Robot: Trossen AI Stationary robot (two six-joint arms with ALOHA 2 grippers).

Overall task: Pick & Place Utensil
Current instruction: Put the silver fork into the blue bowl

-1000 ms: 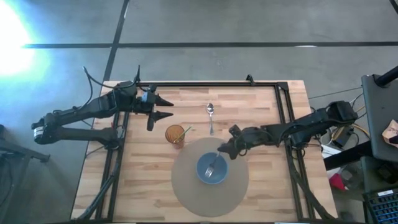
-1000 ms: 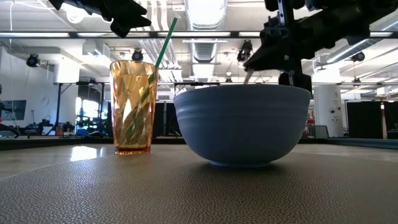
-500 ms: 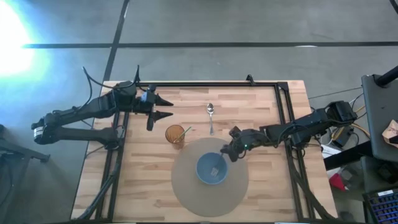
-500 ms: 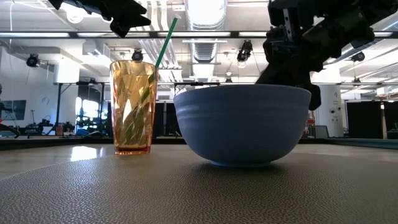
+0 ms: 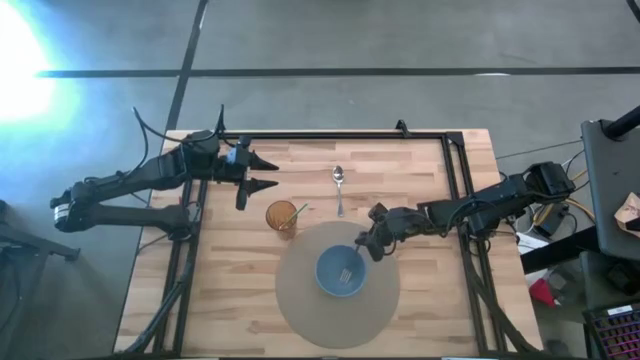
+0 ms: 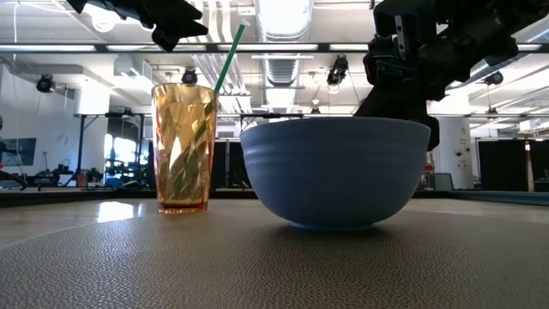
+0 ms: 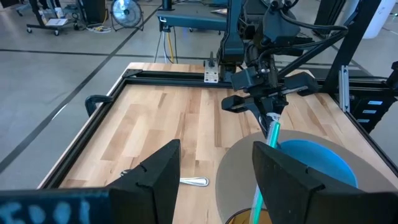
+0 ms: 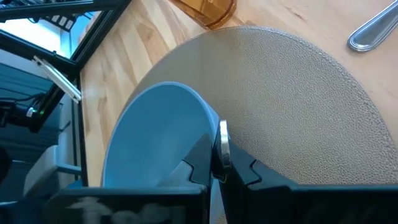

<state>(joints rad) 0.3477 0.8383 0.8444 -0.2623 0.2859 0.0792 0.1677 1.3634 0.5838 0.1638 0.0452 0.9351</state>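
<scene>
A blue bowl (image 5: 335, 280) stands on a round grey mat (image 5: 300, 310). A silver fork (image 5: 346, 272) lies in the bowl, tines down on its floor. My right gripper (image 5: 367, 246) is at the bowl's far right rim, shut on the fork's handle; the low view (image 6: 403, 77) shows it just behind the rim. A silver spoon (image 5: 339, 185) lies on the wood beyond the mat. My left gripper (image 5: 272, 174) hangs open and empty over the table's far left, beyond an orange cup (image 5: 282, 215) with a green straw. My right gripper pinches the free end of the fork's handle (image 8: 222, 144) between its two fingers (image 8: 200, 163). The fingers come from the table's right, slanting down over the bowl's rim. The fork slopes down from them into the bowl, with its tine end (image 5: 346, 273) on the bowl's floor.
The orange cup (image 6: 182, 146) stands by the mat's far left edge, close to the bowl. The spoon (image 8: 373, 31) lies between the mat and the table's far edge. A black frame rail (image 5: 340, 137) runs along the far and side edges. Bare wood lies left and right of the mat.
My right gripper has gone down toward the bowl's far right rim with the fork. The fork's handle, which stuck up above the rim a second ago, has sunk below it, and the fork now lies lower in the bowl.
</scene>
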